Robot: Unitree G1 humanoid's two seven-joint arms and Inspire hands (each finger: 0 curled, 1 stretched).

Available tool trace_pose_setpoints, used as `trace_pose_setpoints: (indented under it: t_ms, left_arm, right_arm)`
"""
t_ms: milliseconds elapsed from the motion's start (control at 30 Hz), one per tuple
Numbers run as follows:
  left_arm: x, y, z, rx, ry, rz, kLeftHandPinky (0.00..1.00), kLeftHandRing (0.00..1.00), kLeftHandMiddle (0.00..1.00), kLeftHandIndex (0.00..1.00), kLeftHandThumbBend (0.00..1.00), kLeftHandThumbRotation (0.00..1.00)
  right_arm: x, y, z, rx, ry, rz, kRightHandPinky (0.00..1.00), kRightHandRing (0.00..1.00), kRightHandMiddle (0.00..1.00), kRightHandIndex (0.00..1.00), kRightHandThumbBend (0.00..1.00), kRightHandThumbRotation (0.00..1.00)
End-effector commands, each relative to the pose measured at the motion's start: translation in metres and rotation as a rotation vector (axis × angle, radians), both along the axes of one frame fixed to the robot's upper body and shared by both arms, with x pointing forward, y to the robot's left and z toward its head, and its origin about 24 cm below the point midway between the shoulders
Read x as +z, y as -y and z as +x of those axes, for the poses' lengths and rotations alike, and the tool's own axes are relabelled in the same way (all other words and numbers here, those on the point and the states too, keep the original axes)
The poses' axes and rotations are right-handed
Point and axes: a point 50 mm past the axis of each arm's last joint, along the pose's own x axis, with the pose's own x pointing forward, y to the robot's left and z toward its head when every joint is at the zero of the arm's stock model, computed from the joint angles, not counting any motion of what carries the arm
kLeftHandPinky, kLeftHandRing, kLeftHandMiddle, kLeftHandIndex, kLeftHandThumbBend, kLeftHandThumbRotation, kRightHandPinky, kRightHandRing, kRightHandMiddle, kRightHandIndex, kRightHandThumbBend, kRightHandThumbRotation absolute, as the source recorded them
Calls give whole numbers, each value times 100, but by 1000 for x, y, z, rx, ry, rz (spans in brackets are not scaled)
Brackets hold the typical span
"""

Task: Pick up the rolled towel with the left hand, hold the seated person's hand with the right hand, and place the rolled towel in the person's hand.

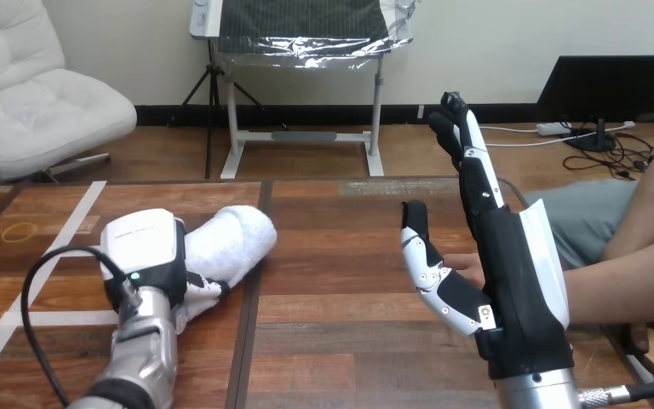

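Observation:
The rolled white towel [240, 239] lies on the wooden table [341, 341], left of the middle. My left hand [143, 247] sits over its near end, and its thumb [208, 286] curls against the towel's side. My right hand [511, 256] stands upright at the right, open, with straight fingers pointing up and the thumb spread apart. The person's hand [470, 269] shows as a small patch between my right thumb and palm and is mostly hidden behind the hand. Whether the two touch I cannot tell. The person's forearm [626, 285] comes in from the right edge.
A yellow rubber band [20, 230] lies at the table's far left. White tape lines [51, 317] cross the left part of the tabletop. The person's knee [588, 213] sits past the table's right edge.

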Motion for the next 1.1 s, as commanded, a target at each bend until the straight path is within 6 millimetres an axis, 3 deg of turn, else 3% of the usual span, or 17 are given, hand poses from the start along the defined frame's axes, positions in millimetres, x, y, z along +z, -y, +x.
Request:
trace_pose_setpoints:
  t_ms: [0, 667, 1067]
  left_arm:
    - [-3, -4, -5, -5, 22, -7, 24, 29, 37, 50, 67, 0]
    - [-3, -4, -9, -59, 98, -65, 25, 28, 36, 46, 66, 0]
    - [4, 3, -12, -83, 215, -422, 30, 35, 43, 51, 62, 0]
  right_arm:
    - [16, -1, 3, 11, 84, 21, 100, 93, 93, 100, 0, 0]
    - [16, 0, 3, 9, 92, 22, 100, 87, 87, 100, 0, 0]
    - [16, 1, 3, 4, 89, 16, 100, 83, 83, 99, 0, 0]
